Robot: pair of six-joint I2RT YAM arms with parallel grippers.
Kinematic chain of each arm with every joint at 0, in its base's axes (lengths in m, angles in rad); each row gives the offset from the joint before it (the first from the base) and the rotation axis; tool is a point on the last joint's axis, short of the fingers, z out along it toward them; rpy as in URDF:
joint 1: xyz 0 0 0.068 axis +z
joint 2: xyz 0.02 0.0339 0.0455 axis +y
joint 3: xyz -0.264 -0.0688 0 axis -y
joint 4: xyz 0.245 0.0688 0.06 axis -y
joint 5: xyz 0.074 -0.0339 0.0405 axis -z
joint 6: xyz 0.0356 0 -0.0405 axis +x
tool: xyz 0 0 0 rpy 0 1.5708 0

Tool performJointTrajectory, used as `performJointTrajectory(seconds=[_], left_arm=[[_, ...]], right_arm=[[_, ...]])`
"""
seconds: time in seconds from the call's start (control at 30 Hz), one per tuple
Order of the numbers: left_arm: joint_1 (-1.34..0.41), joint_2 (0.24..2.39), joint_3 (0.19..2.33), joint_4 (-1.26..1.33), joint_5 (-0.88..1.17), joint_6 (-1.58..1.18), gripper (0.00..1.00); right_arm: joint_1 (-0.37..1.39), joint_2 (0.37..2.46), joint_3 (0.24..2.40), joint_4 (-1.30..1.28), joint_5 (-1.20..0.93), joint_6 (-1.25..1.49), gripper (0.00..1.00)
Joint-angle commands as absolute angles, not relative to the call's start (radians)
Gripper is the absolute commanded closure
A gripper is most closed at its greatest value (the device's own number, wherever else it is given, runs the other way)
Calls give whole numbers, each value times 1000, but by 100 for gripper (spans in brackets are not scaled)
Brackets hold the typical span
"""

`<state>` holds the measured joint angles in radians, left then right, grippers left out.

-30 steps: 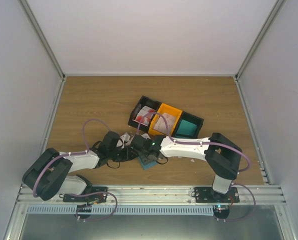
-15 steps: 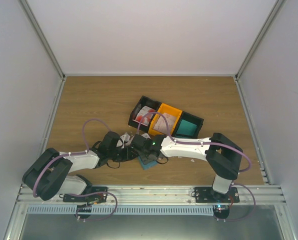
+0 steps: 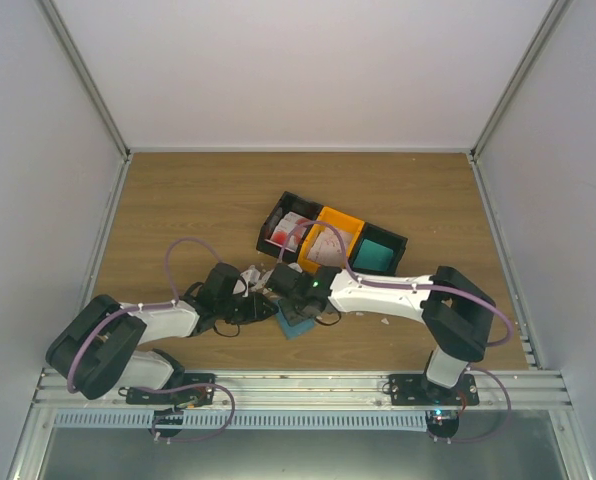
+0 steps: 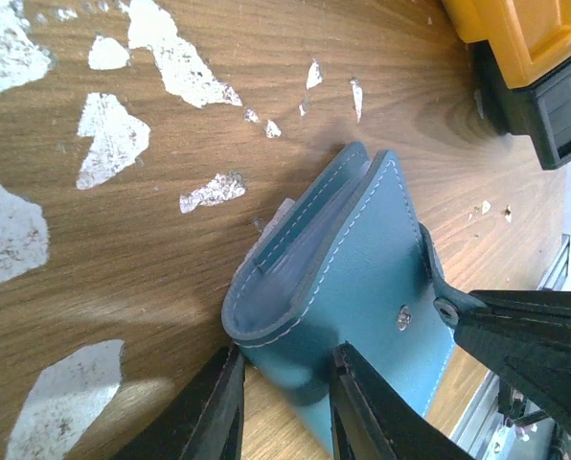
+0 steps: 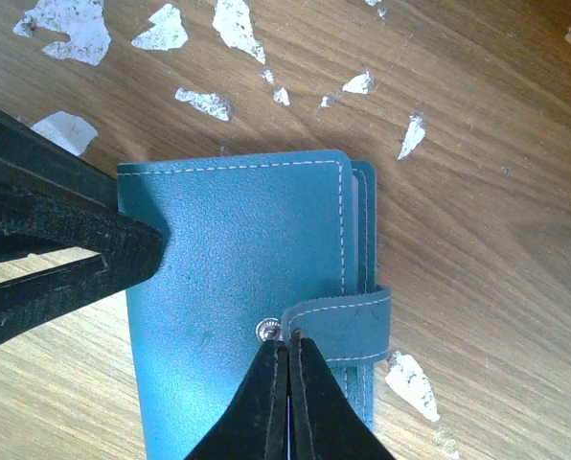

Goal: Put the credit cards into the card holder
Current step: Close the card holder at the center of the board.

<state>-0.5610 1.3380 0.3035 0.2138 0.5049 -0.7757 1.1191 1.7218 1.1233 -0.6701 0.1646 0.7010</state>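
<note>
The blue card holder lies closed on the wood between both grippers. In the left wrist view my left gripper grips the folded spine corner of the card holder. In the right wrist view my right gripper is shut with its tips pinching the end of the strap, beside the bare snap stud on the card holder. White credit cards with red print lie in the left black bin, and more pale cards lie in the orange bin.
The row of bins stands just behind the grippers, with a teal block in its right black bin. White paint scraps dot the wood around the card holder. The table's front rail is close in front of the card holder.
My right arm has shifted a little to the right, with its gripper still at the card holder. The left arm and the card holder have stayed put.
</note>
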Motion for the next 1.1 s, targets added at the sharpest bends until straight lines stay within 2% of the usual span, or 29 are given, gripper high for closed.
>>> performJointTrajectory(seconds=[0.0,0.73,1.07], left_arm=[[-558,1353,295,259,509,-764,72],[-560,1364,300,264,512,-763,72],[-560,1365,302,261,510,-759,72]], right_arm=[[1106,1700,1103,-639,130,655,99],[1120,1775,1153,-692,162,530,99],[1134,1769,1173,-687,131,545,87]])
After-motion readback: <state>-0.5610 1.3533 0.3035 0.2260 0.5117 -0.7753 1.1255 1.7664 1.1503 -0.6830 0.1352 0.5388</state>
